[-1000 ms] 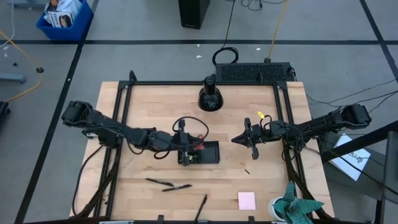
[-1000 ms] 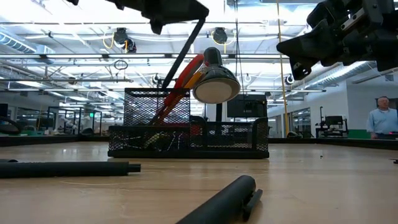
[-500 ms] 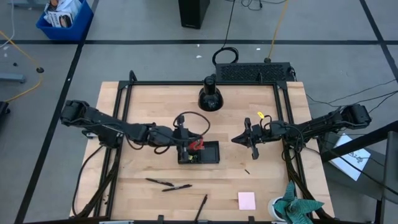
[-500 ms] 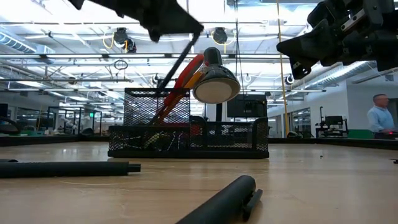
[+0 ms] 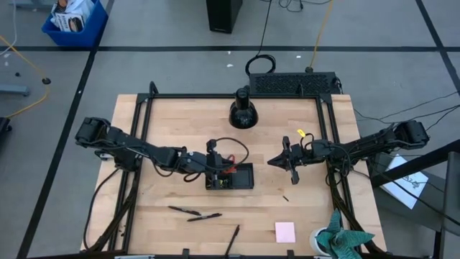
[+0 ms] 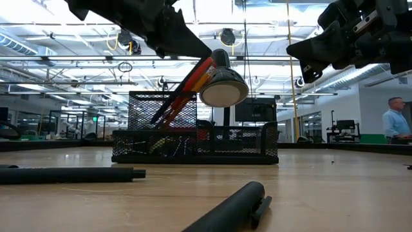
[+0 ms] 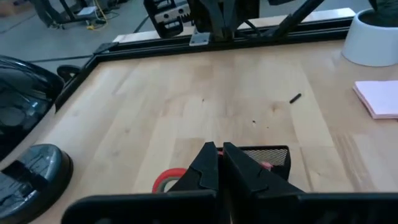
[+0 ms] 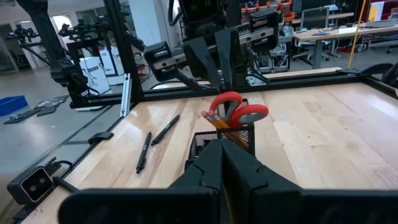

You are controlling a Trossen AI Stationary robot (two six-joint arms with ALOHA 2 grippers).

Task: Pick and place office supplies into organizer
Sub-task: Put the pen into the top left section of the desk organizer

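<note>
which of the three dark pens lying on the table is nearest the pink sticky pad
The lone pen at the table's front edge, angled steeply, just left of the pink sticky-note pad. The other two pens lie together farther left, below the organizer.

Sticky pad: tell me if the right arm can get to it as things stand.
Probably yes. The sticky pad lies alone on bare table on the right arm's side, nothing on top of it. The right gripper hangs empty, jaws shut, so they must open first.

Both arms reach inward, left gripper point(image 5: 213, 165) and right gripper point(image 5: 274, 161) fingers closed.
</note>
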